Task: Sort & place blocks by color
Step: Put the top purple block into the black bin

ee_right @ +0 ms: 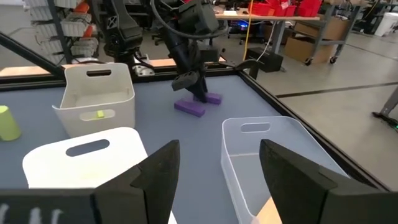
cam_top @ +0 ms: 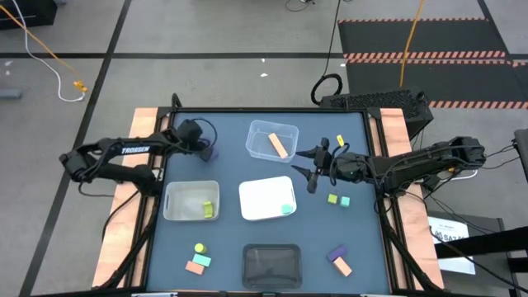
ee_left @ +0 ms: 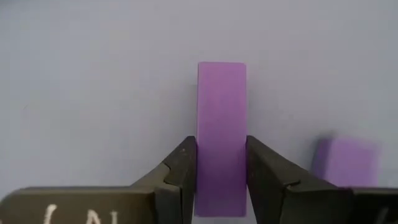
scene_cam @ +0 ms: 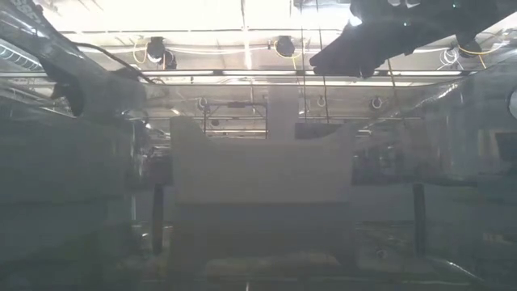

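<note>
- High view: left end effector sat at the table's far left part, covering the purple pieces under it. Right end effector hovered mid-table, fingers spread wide and holding nothing.
- High view, beside the right end effector: clear bin holding an orange bar; white bin with a teal block at its corner; a green cube and teal cube close by.
- High view, near the left end effector: translucent bin holding a yellow-green block.
- High view, well away from both, at the near edge: yellow-green cylinder, teal block, orange block, dark bin, purple block, orange piece.
- Low view: bin walls blocked nearly everything; a dark arm part hung overhead.
- Left wrist view: left end effector was closed narrowly on an upright purple bar, both fingers touching its sides; a second purple block lay just beside it.
- Right wrist view: right end effector stood wide and empty; beyond it, the left arm's fingers met the purple bar.
</note>
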